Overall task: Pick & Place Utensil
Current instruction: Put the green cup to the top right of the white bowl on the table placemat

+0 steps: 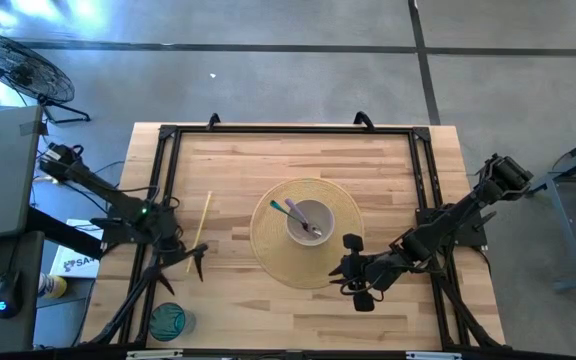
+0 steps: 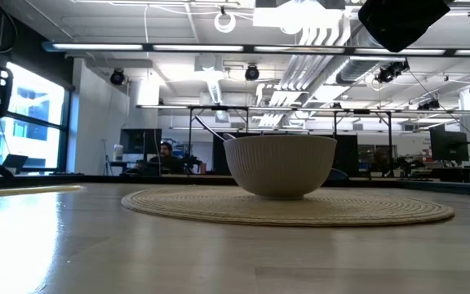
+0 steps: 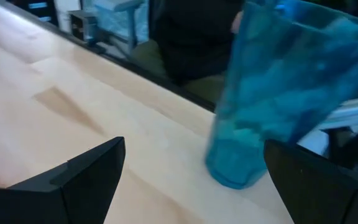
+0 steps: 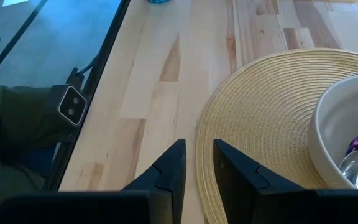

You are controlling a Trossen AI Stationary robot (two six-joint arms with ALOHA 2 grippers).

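A pale wooden counter (image 1: 238,170) framed by black rails carries a round woven placemat (image 1: 273,250), and on the mat stands a white ribbed bowl (image 1: 309,222). Two utensils (image 1: 298,215) lie inside the bowl, one with a purple handle and one with a teal handle, their handles leaning toward the bowl's left rim in the high view; the right wrist view shows a metal spoon head and a purple part resting against the bowl's inner wall. A single light wooden chopstick (image 1: 205,217) lies flat on the bare counter to the left of the mat, apart from it. The left pincer (image 1: 196,262) hangs over the counter's left side near the lower end of the chopstick, its fingers spread wide and holding nothing; its wrist view looks past both fingers at a blue translucent cup (image 3: 278,93), which stands upright near the counter's front left corner. The right pincer (image 1: 346,268) is at the mat's front right edge, just beside the bowl, with its fingers drawn to a narrow gap and nothing between them. In the low view the bowl sits centred on the mat with an office room behind it, where a person (image 2: 166,155) sits far off at a desk.
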